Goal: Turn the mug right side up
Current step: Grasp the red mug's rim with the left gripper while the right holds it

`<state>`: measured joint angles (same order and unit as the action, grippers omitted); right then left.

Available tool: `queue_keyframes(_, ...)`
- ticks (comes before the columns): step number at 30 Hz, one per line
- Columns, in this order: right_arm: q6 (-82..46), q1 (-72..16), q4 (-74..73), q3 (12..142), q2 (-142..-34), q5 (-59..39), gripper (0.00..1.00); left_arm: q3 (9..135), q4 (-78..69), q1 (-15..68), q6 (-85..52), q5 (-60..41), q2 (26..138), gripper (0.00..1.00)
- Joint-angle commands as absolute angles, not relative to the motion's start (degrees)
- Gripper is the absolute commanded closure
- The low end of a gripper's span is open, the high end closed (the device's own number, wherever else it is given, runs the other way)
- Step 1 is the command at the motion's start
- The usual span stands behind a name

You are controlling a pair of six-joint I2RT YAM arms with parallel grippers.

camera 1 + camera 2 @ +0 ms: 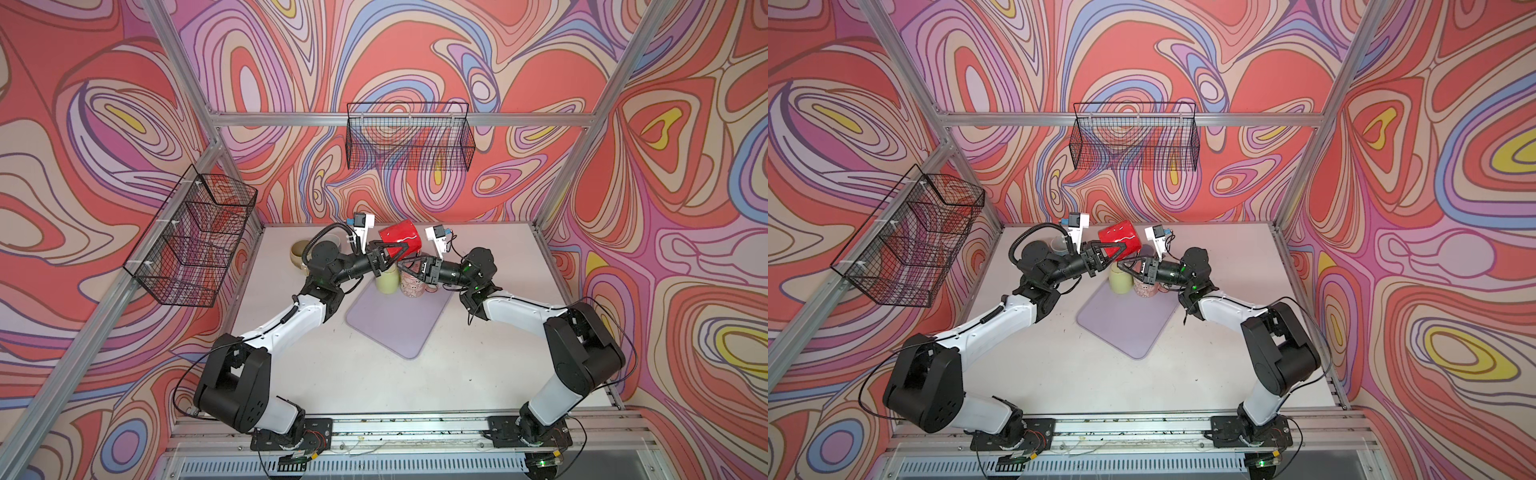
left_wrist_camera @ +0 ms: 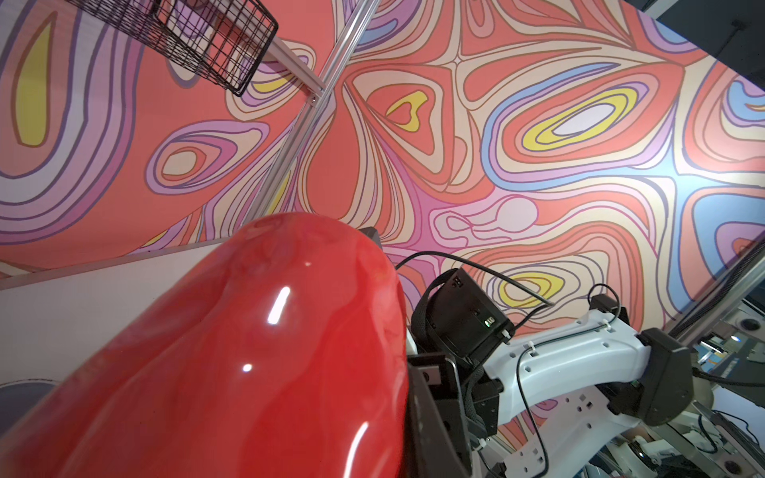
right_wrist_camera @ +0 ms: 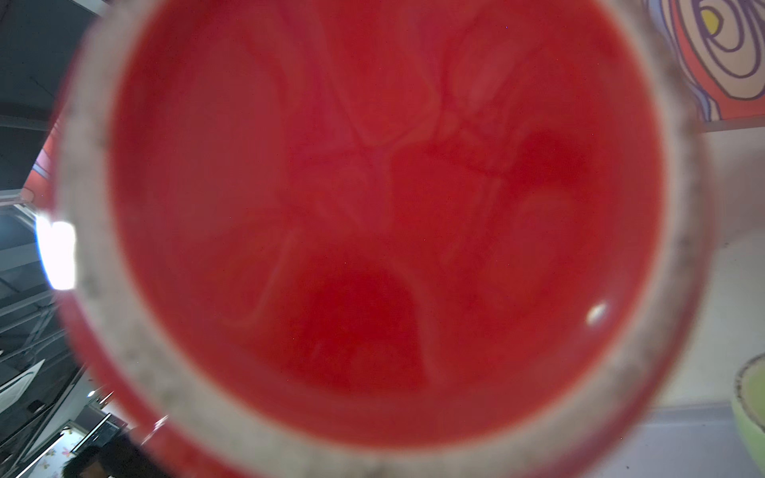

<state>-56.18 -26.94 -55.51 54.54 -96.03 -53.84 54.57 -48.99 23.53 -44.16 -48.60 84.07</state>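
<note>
Red mug (image 1: 400, 235), white squiggle (image 1: 404, 240), tilted aloft, left gripper (image 1: 405, 249) and right gripper (image 1: 402, 264) both clamped on it

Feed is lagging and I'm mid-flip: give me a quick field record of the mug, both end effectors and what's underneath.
mug: glossy red ceramic mug, aloft, tilted, not set down
left end effector: closed on the mug's lower edge
right end effector: closed beneath the mug, apparently gripping it
below: pale yellow-green mug and pink patterned mug, standing at far edge of lilac rectangular mat
</note>
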Motion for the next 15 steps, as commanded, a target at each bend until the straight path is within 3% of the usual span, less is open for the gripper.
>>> queue_keyframes(1,-52.5,-27.4,-57.9,55.9,-95.8,-51.7,0.91,55.5,-48.4,23.4,-42.4,-44.7,83.5,0.93)
queue_keyframes(4,-52.4,-27.3,-57.8,55.6,-95.8,-51.4,0.88,55.2,-47.7,23.5,-41.8,-44.1,82.9,1.0)
queue_keyframes(11,-51.9,-27.3,-57.5,55.0,-95.9,-50.3,0.71,54.7,-44.6,23.4,-39.2,-42.4,80.8,1.0)
queue_keyframes(15,-51.1,-27.2,-56.5,54.8,-95.6,-49.4,0.66,54.3,-42.7,23.1,-37.9,-41.4,79.4,1.0)
